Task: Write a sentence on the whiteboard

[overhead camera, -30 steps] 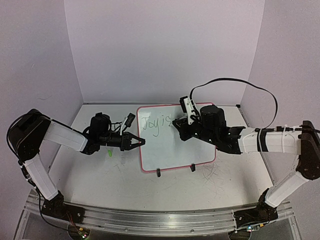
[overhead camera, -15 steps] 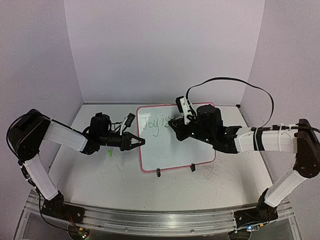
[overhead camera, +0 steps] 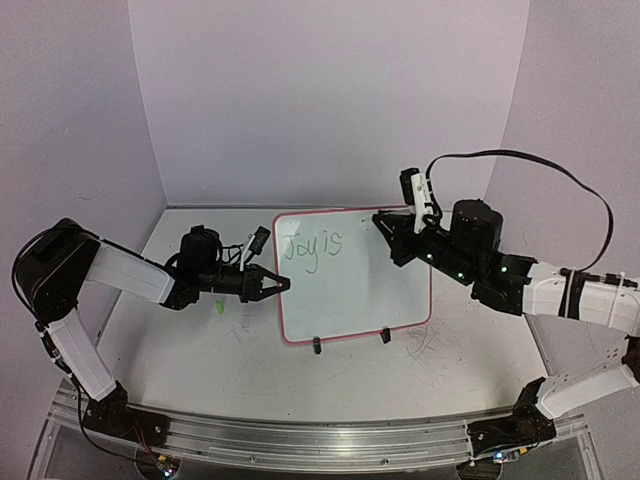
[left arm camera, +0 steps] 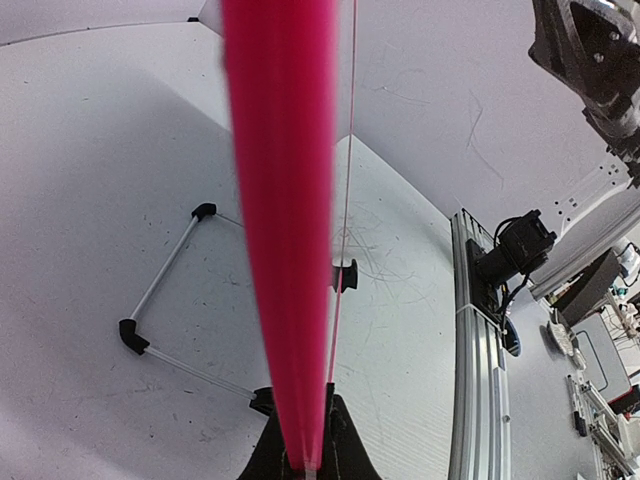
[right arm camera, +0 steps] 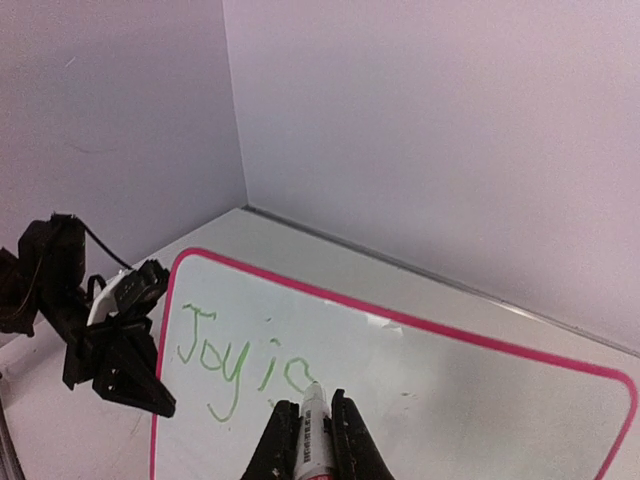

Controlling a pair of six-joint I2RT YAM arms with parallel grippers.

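Note:
The whiteboard [overhead camera: 350, 290] stands tilted on its silver rod stand [overhead camera: 316, 346] at the table's middle. Green writing [overhead camera: 310, 247] on its upper left reads "Joy is". My left gripper [overhead camera: 283, 284] is shut on the board's left red rim [left arm camera: 285, 250], which runs up between its jaws in the left wrist view [left arm camera: 305, 458]. My right gripper [overhead camera: 385, 228] is over the board's upper right, shut on a white marker [right arm camera: 316, 432]. In the right wrist view the gripper [right arm camera: 312, 415] points the marker tip just right of the green writing [right arm camera: 240, 350]. I cannot tell whether the tip touches the board [right arm camera: 450, 390].
A small green cap [overhead camera: 218, 306] lies on the table left of the board, under my left arm. Walls close in the back and both sides. A metal rail [overhead camera: 300, 440] runs along the near edge. The right arm's black cable [overhead camera: 520, 160] loops above it.
My right gripper has pulled back to the right, away from over the writing, with the marker in it. The word "is" now shows in full. The left arm has not moved.

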